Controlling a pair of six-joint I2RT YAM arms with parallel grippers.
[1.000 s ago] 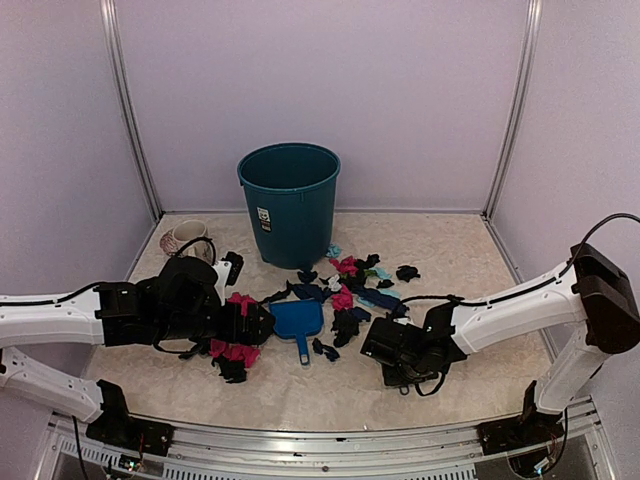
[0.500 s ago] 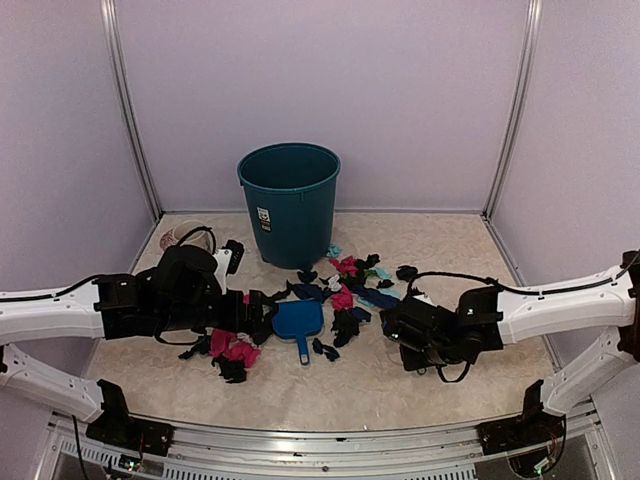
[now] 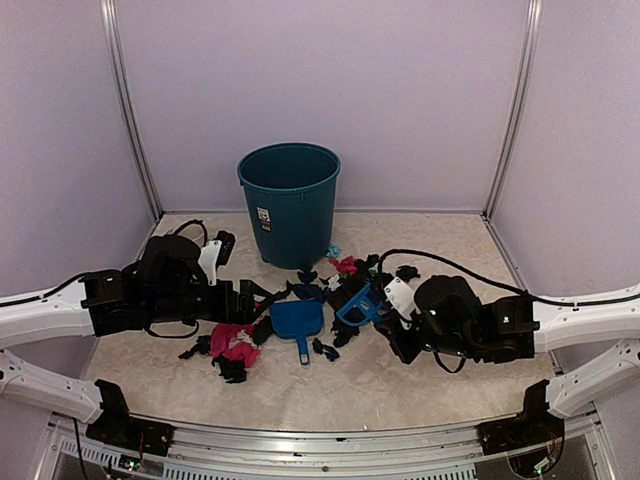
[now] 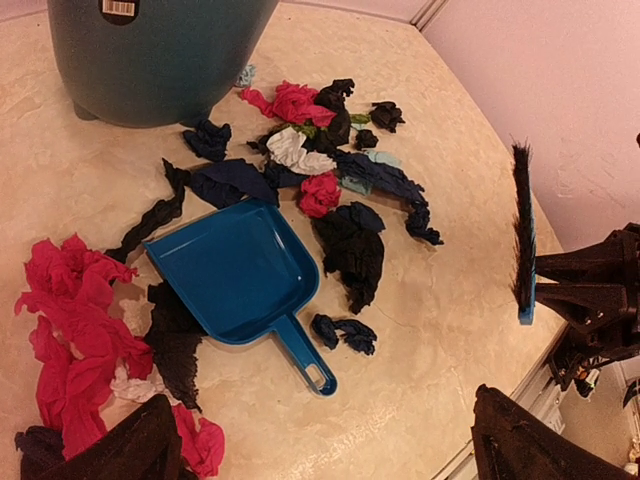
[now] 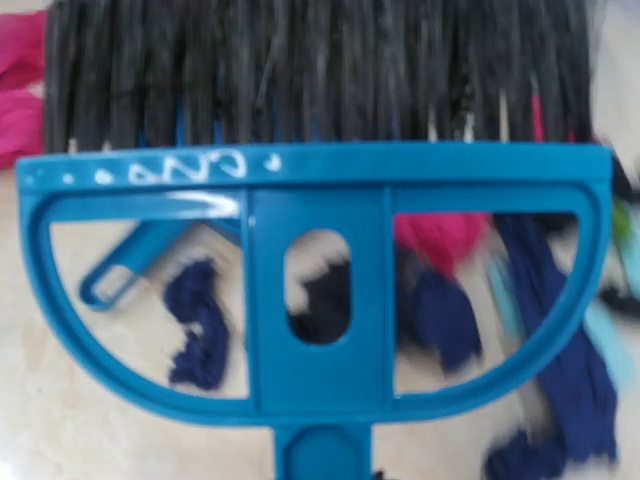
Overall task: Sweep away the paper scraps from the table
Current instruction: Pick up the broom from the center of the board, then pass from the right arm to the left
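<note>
While right tool clamps brush: bristles low, push scraps twd dustpan.
Left tool: wide open, empty.

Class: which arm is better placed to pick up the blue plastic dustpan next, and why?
Left. The left gripper is open, empty and close to the blue plastic dustpan; the right gripper is shut on the blue hand brush with black bristles.

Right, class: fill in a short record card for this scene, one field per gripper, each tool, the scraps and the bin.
Left gripper: open, empty, near the dustpan
Right gripper: shut on the brush
Brush: bristles in the air above the scraps
Dustpan: flat on the table, unheld, nothing in it
Paper scraps: scattered around the dustpan
Bin: upright, behind the scraps
</note>
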